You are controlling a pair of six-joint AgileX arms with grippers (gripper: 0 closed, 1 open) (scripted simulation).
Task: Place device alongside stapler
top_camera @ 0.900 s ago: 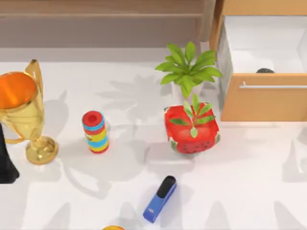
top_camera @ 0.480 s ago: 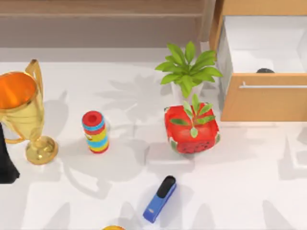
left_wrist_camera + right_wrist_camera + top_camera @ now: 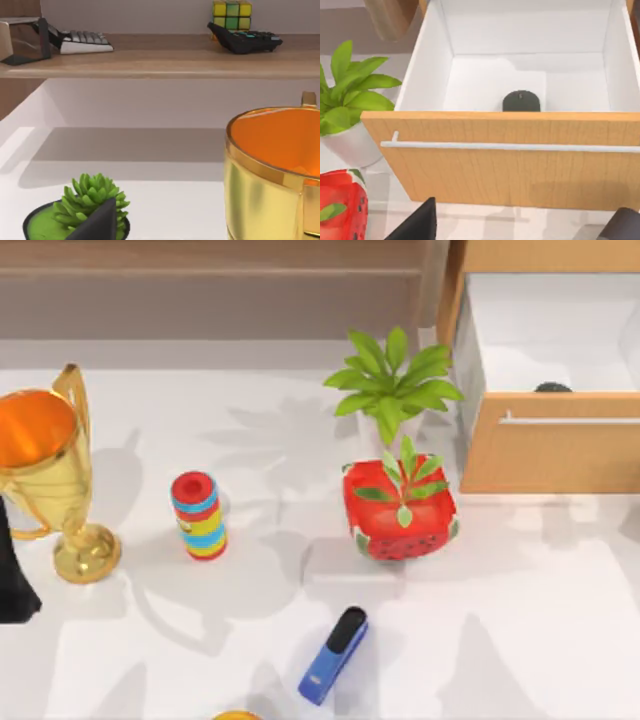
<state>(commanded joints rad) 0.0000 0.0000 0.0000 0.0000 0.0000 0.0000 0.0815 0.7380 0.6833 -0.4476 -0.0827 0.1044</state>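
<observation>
Device in open drawer, stapler on table

The device (image 3: 521,101) lies inside the open drawer (image 3: 510,160) at the table's (image 3: 520,620) far right corner. The stapler (image 3: 334,654) rests near the front edge. The right gripper (image 3: 520,227) faces the drawer front, jaws wide. The left arm (image 3: 12,570) sits at the left edge; its jaws cannot be told.

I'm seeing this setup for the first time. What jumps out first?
A big gold trophy stands at the table's left edge, and a red strawberry-patterned box sits mid-table before a potted plant. At the right, an open wooden drawer holds the dark device; the blue stapler lies near the front.
</observation>
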